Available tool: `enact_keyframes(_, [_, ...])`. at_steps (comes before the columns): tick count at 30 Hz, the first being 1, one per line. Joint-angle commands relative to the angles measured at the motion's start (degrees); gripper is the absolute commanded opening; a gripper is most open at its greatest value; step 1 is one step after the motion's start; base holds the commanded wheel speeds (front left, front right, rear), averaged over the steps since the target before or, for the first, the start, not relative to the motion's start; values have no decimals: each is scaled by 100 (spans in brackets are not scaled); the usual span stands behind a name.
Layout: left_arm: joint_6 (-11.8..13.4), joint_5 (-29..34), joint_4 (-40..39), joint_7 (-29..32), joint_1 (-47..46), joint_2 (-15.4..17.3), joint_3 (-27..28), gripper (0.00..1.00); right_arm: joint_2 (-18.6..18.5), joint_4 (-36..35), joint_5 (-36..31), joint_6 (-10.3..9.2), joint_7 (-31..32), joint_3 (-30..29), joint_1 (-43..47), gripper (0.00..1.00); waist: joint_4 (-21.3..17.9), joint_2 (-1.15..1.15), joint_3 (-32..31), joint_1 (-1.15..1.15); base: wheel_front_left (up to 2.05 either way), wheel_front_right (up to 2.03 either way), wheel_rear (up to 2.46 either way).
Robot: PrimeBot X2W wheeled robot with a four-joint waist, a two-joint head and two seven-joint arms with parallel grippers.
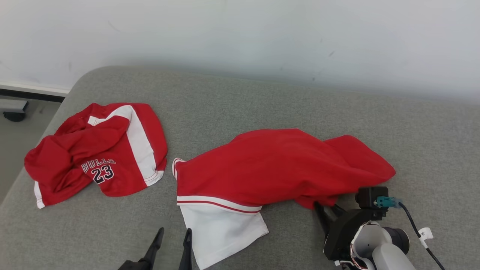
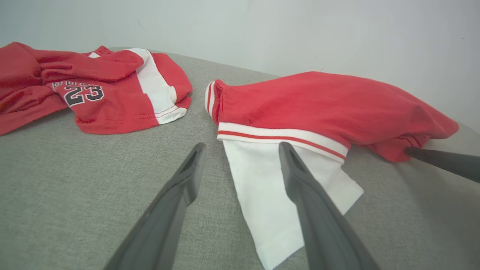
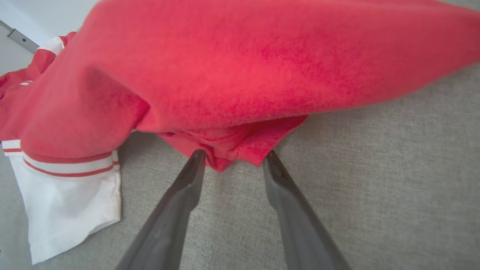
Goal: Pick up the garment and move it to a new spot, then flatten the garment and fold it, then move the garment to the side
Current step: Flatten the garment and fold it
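Note:
A red garment (image 1: pixel 273 165) with a white striped panel (image 1: pixel 221 228) lies bunched across the middle of the grey cushion. My left gripper (image 1: pixel 173 235) stands open just left of the white panel (image 2: pixel 262 195), its right finger over the cloth's edge, nothing held. My right gripper (image 1: pixel 325 208) is open at the garment's near right corner. In the right wrist view a red fold (image 3: pixel 232 150) of the garment (image 3: pixel 243 67) sits between the fingertips of that gripper (image 3: pixel 234 157), which are not closed on it. One right finger (image 2: pixel 442 161) touches the red cloth (image 2: pixel 318 101).
A second red and white garment (image 1: pixel 101 150), printed "BULLS 23" (image 2: pixel 78 93), lies crumpled at the left. The grey cushion (image 1: pixel 262 101) rounds off at its left edge, with floor (image 1: pixel 22 123) beyond. A pale wall (image 1: pixel 240 33) runs behind.

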Motion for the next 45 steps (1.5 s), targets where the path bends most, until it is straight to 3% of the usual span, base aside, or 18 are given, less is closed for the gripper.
enact_keyframes(1, [-43,46,42,-14,-19,-5,-37,100,6,49,-69,20,-68,7,-56,26,-34,0,-15,0,0,0,0])
enact_keyframes(2, [-51,49,73,-13,-36,-5,-55,100,6,91,-82,20,-112,40,-87,10,-65,0,-22,0,0,0,0])
enact_keyframes(3, [-79,42,100,-13,-51,-12,-72,100,5,120,-98,20,-168,60,-122,0,-92,0,-26,0,0,0,0])
enact_keyframes(10, [-58,-34,232,-13,-53,-31,-61,100,3,-64,-516,20,-663,-121,-179,0,-374,0,-106,0,0,0,0])
enact_keyframes(17, [-4,-98,257,-15,36,10,53,100,3,-1535,-1001,20,-691,-626,260,0,-713,0,-237,0,0,0,0])
enact_keyframes(21, [-3,-122,257,-16,75,8,76,100,-25,-2805,-1417,20,-264,-1121,717,0,-905,0,-292,0,0,0,0])
enact_keyframes(24, [-32,-134,276,-16,49,-1,66,100,-50,-3368,-1584,20,274,-1435,1149,0,-1018,0,-302,0,0,0,0])
enact_keyframes(29, [-81,-124,356,-17,-47,-39,-26,100,-173,-3300,-1900,19,950,-1874,1866,0,-1072,0,-298,0,0,0,0])
enact_keyframes(32, [-87,-128,390,-17,-62,-39,-43,100,-76,-3149,-2097,14,1238,-2427,2128,0,-1083,0,-310,0,0,0,0])
enact_keyframes(33, [-90,-129,401,-17,-64,-37,-50,100,-41,-3070,-2127,14,1345,-2588,2159,26,-1082,0,-313,0,0,0,0])
enact_keyframes(34, [-94,-131,414,-17,-68,-33,-57,100,-14,-2978,-2105,14,1464,-2709,2176,100,-1078,0,-318,0,0,0,0])
enact_keyframes(38, [-103,-151,463,-1,-65,-22,-78,100,-4,-2834,-1733,14,1692,-2876,2240,100,-1057,0,-345,0,0,0,0])
enact_keyframes(45, [-142,-180,513,80,-51,-86,-217,100,-9,-3238,-1654,14,1766,-3475,2118,100,-963,0,-313,0,0,0,0])
